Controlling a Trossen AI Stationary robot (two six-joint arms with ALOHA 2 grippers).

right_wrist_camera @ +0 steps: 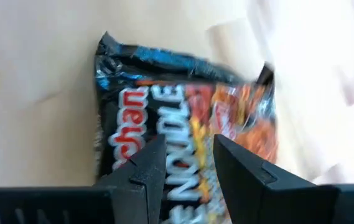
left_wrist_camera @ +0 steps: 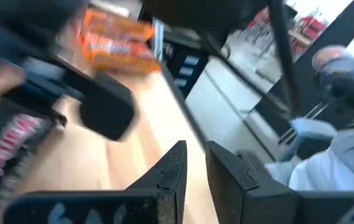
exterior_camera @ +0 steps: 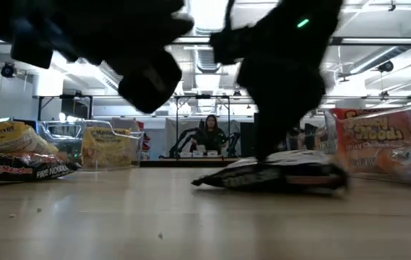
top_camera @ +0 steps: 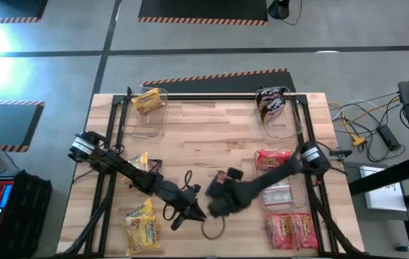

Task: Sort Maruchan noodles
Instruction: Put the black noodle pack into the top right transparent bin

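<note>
A dark Maruchan packet (right_wrist_camera: 183, 118) lies flat on the table's middle (exterior_camera: 270, 177) (top_camera: 231, 174). My right gripper (right_wrist_camera: 189, 158) stands over it, pointing down, its fingers a narrow gap apart with the packet's print showing between them. My left gripper (left_wrist_camera: 196, 165) hovers near the table's near edge (top_camera: 184, 214), beside the right one, fingers nearly together and holding nothing. Yellow packets lie at the near left (top_camera: 139, 224) and red-orange ones at the near right (top_camera: 290, 230). My right gripper comes at the dark packet's printed face (right_wrist_camera: 189, 134) from above, pointing down. In the low view its dark body reaches down to the packet's top (exterior_camera: 263, 162), and the packet stays flat on the table. I cannot tell whether the fingers touch it.
A clear bin at the far left holds a yellow packet (top_camera: 149, 101). A clear bin at the far right holds dark packets (top_camera: 271, 102). More packets lie at the left (top_camera: 141, 162) and right (top_camera: 274, 157) (top_camera: 277, 194). A cable loops near the near edge (top_camera: 213, 229). A person sits beyond the table (exterior_camera: 210, 132).
</note>
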